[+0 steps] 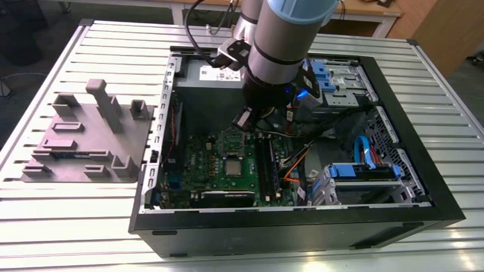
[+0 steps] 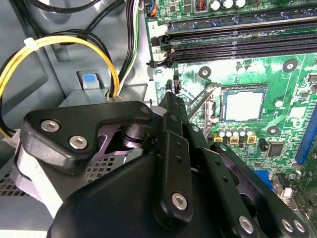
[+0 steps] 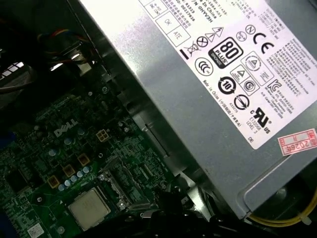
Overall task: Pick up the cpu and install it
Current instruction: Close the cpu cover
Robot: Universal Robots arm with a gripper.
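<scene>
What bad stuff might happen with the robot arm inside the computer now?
1. The gripper hangs close above the green board, beside the cpu. A low or crooked move might scrape board parts.
2. The cpu looks to lie in its socket with a thin metal bar sticking up next to it, which the gripper might snag.
3. Yellow cables loop near the gripper and might catch on it.
</scene>
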